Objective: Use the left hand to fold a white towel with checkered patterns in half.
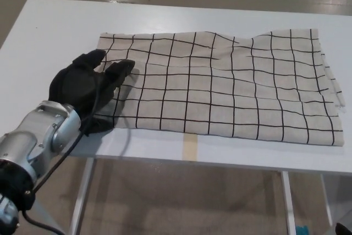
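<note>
- The white counter filled most of the frame, running from the upper left to the lower right edge, with a pale floor showing above and below it.
- The white towel with black checks lay spread flat across the centre and right of the counter, its top edge rumpled near the upper middle and its right end close to the counter's right side.
- The silver left forearm came in from the lower left corner, with a black cable running along it.
- The black left hand rested on the towel's left end, at the lower left of the frame; its fingers were spread apart and lay flat on the cloth, and the thumb sat at the towel's near left corner, holding nothing.
- A strip of tan tape was stuck to the counter's near edge, just below the towel.
</note>
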Robot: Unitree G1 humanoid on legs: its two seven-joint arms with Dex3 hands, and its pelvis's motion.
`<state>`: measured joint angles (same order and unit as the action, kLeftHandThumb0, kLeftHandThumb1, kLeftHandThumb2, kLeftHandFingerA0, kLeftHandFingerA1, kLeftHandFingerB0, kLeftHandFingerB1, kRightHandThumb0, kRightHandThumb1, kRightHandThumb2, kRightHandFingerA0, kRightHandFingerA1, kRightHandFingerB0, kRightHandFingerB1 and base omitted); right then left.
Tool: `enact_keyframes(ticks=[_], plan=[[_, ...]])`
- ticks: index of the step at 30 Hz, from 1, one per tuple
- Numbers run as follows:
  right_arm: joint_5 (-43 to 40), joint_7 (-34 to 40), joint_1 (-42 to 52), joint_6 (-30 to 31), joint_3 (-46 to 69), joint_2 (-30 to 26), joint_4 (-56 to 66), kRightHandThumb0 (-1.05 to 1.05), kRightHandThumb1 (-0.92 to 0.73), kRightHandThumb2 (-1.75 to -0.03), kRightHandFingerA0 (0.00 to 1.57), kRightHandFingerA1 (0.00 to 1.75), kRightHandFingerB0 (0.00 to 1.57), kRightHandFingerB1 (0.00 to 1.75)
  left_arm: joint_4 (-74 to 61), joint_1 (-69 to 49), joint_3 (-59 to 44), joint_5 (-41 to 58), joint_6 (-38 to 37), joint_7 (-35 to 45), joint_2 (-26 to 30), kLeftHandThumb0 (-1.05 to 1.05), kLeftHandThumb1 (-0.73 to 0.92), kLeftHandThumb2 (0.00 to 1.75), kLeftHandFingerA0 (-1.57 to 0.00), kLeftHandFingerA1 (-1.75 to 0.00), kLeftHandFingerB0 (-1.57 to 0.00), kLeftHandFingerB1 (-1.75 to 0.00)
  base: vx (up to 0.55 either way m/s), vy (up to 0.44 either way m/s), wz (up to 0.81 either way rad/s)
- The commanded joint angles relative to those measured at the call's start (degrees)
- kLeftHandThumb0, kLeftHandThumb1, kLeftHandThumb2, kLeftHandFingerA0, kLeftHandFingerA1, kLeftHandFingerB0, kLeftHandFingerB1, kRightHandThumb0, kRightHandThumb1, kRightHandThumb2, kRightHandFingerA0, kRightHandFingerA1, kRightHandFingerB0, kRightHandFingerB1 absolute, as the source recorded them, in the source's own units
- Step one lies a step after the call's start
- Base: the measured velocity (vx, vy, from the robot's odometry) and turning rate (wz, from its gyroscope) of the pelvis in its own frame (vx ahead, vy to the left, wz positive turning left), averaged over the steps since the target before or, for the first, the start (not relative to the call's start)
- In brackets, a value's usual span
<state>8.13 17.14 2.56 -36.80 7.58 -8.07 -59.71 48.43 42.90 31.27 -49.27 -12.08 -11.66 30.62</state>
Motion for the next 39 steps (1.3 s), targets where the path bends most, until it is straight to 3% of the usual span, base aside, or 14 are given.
enact_keyframes(ticks=[1,13,15,16,17,30,39], plan=[[-0.60,0.79,0.27,-1.20,0.16,-0.06,-0.31,-0.31,-0.62,-1.11,0.00,0.48,0.00,0.49,2.27,-0.46,1.43,-1.72,1.58,-0.90,-0.89,-0.54,0.35,0.70,0.00,-0.04,0.00,-0.15,0.00,0.000,0.00],[-1.71,-0.65,0.69,-1.66,0.59,0.32,-0.65,-0.31,-0.62,-1.11,0.00,0.49,0.00,0.49,7.59,-0.19,5.20,-2.68,4.24,-3.47,-3.72,-0.49,0.42,0.63,0.00,-0.04,0.00,-0.17,0.00,0.000,0.00],[-1.45,-0.17,0.62,-1.55,0.51,0.18,-0.38,-0.31,-0.62,-1.11,0.00,0.49,0.00,0.48,5.75,-0.41,5.32,-2.58,4.16,-2.61,-3.15,-0.48,0.42,0.63,0.00,-0.04,0.00,-0.15,0.00,0.000,0.00],[-1.25,0.11,0.61,-1.54,0.42,0.10,-0.35,-0.31,-0.62,-1.11,0.00,0.49,0.00,0.48,4.83,-0.56,5.22,-2.35,3.95,-2.18,-2.88,-0.50,0.46,0.54,0.00,-0.07,0.00,-0.16,0.00,0.000,0.00],[-1.02,0.56,0.38,-1.43,0.34,-0.05,-0.31,-0.31,-0.62,-1.11,0.00,0.49,0.00,0.48,1.68,-1.18,4.27,-0.94,3.00,-0.43,-1.94,-0.56,0.36,0.70,0.00,-0.02,0.00,-0.13,0.00,0.000,0.00],[-2.16,-0.34,-0.02,-1.42,0.76,0.51,-1.42,-0.31,-0.62,-1.11,0.00,0.48,0.00,0.48,-12.68,-8.65,0.60,-0.19,1.09,2.28,5.07,-0.59,0.37,0.70,0.00,0.00,0.00,-0.11,0.00,0.000,0.00],[-1.88,-0.94,1.16,-1.27,0.28,0.08,-1.56,-0.31,-0.62,-1.11,0.00,0.49,0.00,0.48,-12.16,-10.84,0.17,-0.53,1.21,2.39,6.35,-0.59,0.38,0.70,0.00,0.00,0.00,-0.11,0.00,0.000,0.00]])
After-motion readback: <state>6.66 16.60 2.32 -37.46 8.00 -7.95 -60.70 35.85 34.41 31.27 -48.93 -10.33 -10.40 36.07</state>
